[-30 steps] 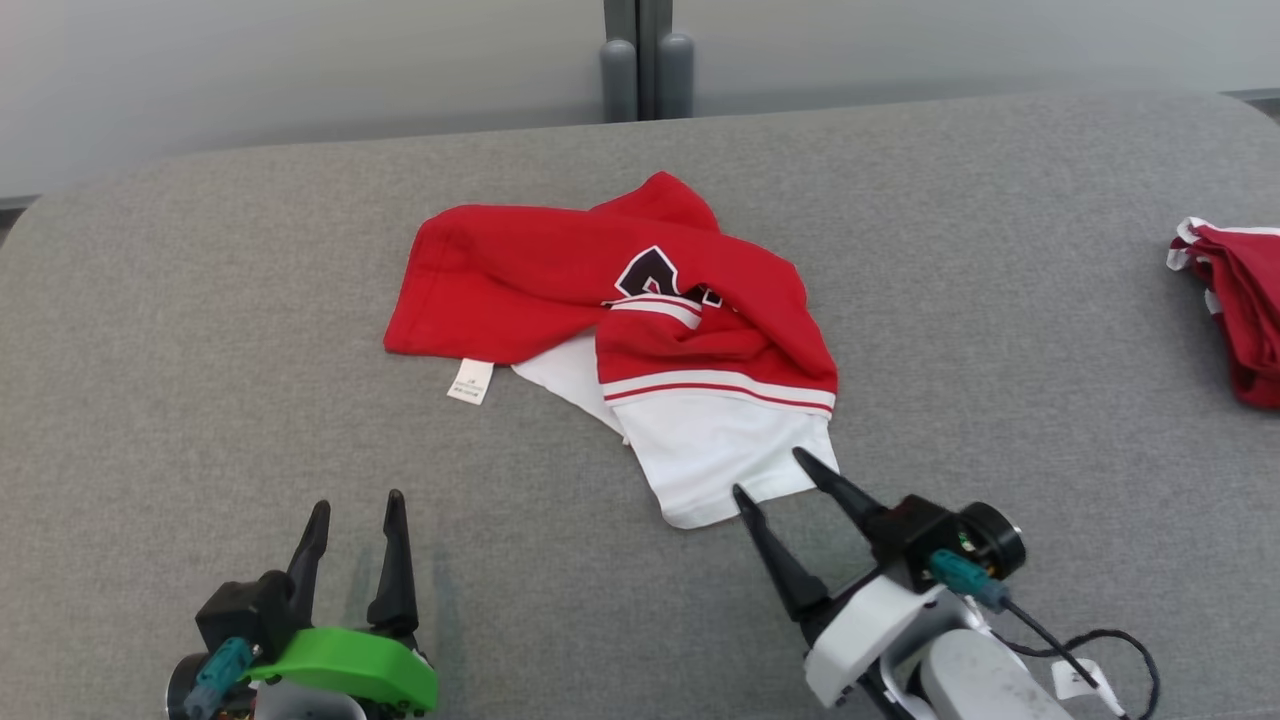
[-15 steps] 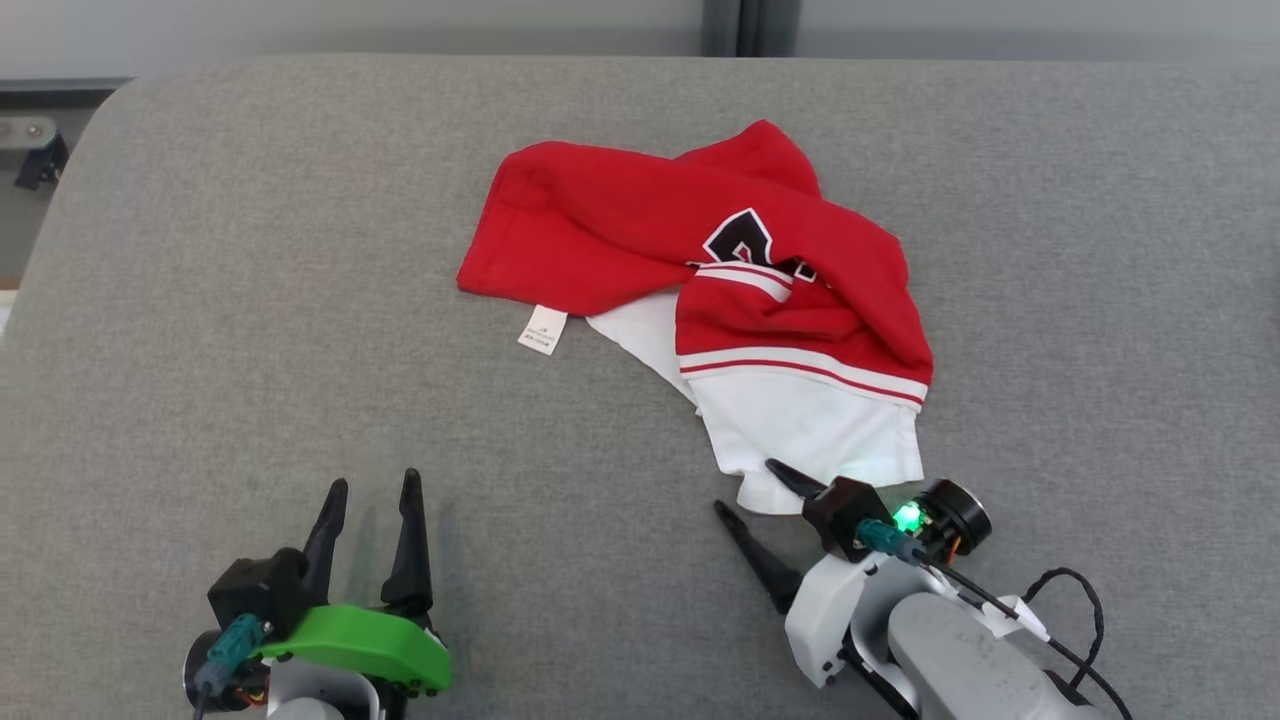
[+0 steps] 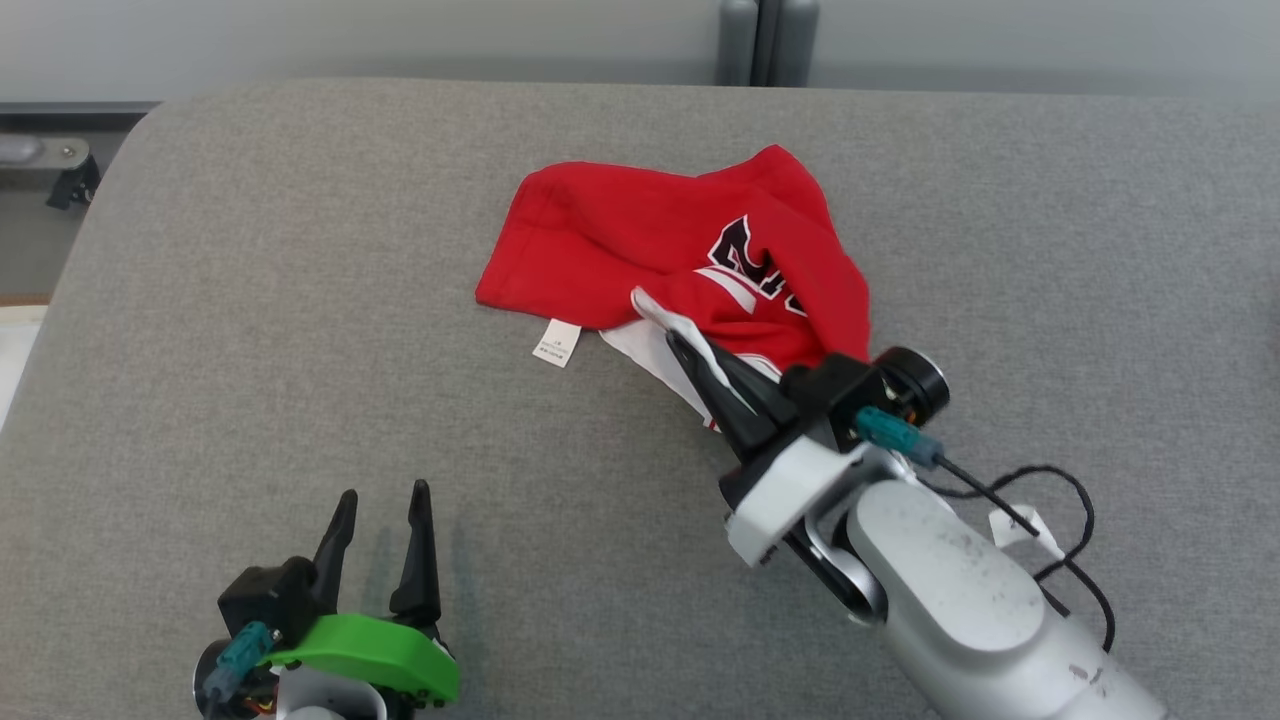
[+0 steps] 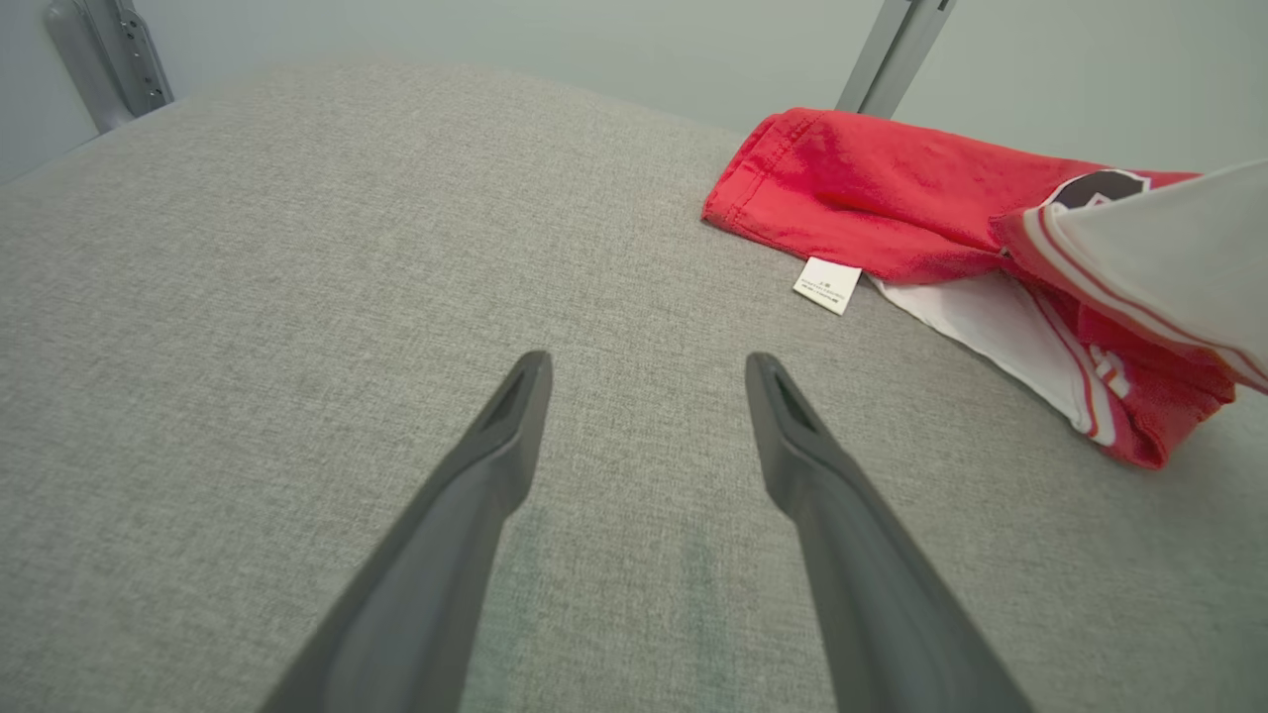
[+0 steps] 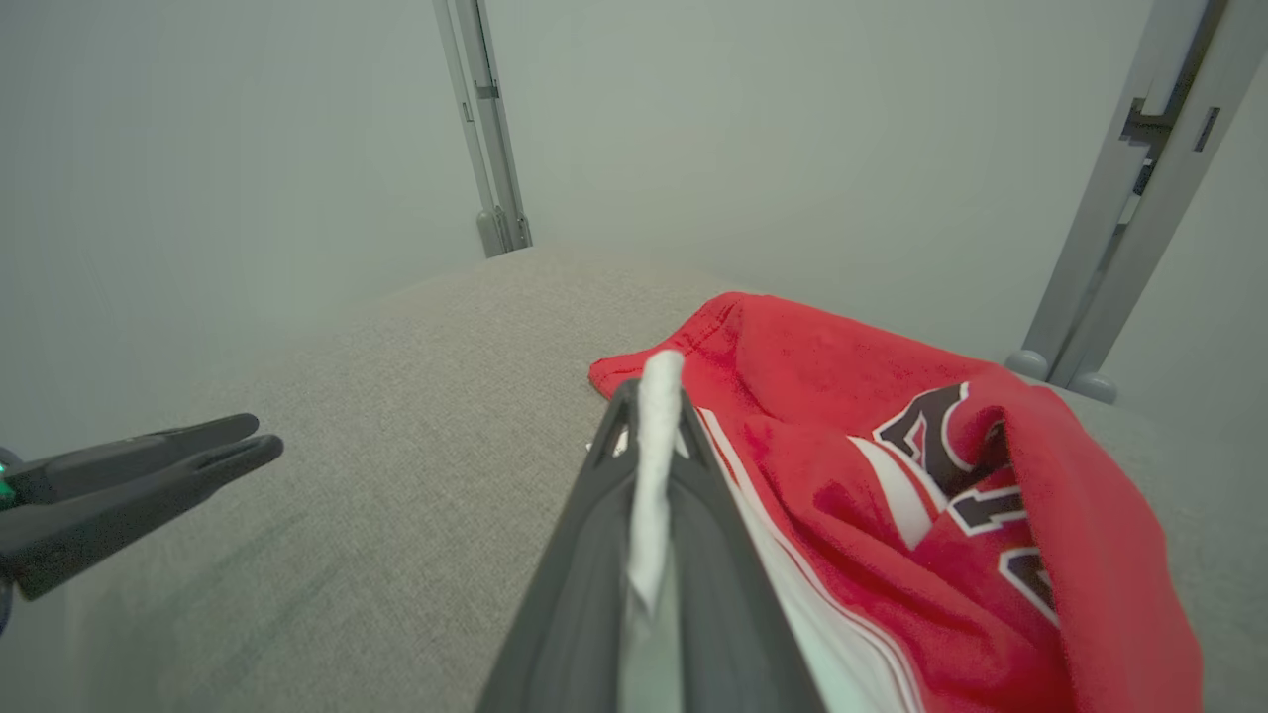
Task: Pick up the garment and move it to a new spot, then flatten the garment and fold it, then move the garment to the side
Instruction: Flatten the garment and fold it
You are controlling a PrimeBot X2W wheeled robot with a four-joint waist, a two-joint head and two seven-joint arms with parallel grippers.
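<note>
Crumpled red-and-white jersey garment (image 3: 620, 230): white edge pinched in right gripper (image 3: 688, 350), bulk lay ahead-right; left gripper (image 3: 385, 500) splayed, empty, farther.

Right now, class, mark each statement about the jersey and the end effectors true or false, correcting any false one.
1. The right end effector is shut on white fabric of the red and white jersey. True.
2. The left end effector grips the jersey. False: it is open, apart from it, above the grey upholstered surface.
3. A white care label shows at the jersey's edge. True.
4. The jersey lies neatly folded. False: it is crumpled.
</note>
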